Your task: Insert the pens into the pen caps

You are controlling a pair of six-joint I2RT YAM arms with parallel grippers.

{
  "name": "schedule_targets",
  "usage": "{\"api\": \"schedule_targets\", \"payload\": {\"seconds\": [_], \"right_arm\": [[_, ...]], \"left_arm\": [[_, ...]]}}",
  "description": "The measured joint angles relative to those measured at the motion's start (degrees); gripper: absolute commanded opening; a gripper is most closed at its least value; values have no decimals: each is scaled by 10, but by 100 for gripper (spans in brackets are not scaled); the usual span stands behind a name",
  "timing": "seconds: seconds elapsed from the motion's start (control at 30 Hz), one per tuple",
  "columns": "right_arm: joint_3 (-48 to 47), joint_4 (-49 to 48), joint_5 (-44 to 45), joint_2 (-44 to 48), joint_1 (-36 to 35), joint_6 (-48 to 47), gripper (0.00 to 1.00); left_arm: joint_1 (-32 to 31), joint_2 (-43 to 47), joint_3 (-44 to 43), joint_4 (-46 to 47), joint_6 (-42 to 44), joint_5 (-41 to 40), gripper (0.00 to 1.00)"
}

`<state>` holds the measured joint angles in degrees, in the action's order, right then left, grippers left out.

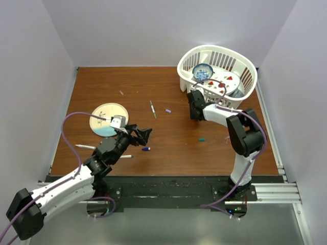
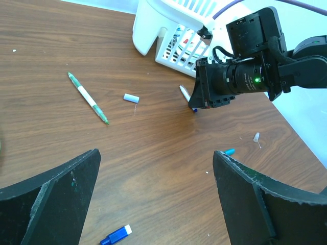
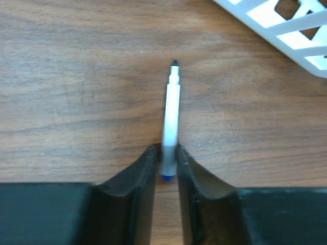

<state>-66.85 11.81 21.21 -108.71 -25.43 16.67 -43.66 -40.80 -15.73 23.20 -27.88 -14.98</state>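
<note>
White pen (image 3: 171, 117), blue end inside the narrow right tool (image 3: 166, 151) (grip unclear); left tool (image 2: 156, 154) wide.

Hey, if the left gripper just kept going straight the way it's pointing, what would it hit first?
Probably the white basket or the wall behind it. The open left gripper has nothing nearer ahead, though depth is unclear.
</note>
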Motion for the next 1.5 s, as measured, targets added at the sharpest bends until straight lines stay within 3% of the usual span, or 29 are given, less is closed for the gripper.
{"api": "schedule_targets", "payload": {"seconds": [0.33,0.6,1.0,1.4,1.5], "right_arm": [[18,8,-63,27,-2,-10,0],[150,-37,-142,240,-99,15,0],[297,-151,-225,457,-178,115,0],[308,-180,-262,483,-187,142,0],[308,-184,-269,483,-188,146,0]], "left_arm": [[0,21,14,12,-5,-10,92],[0,-69,-66,-91,-86,-17,86],[0,-196,-148,-78,-171,91,79],[0,-307,-194,-2,-196,208,71],[0,-310,-194,17,-199,221,56]]}}
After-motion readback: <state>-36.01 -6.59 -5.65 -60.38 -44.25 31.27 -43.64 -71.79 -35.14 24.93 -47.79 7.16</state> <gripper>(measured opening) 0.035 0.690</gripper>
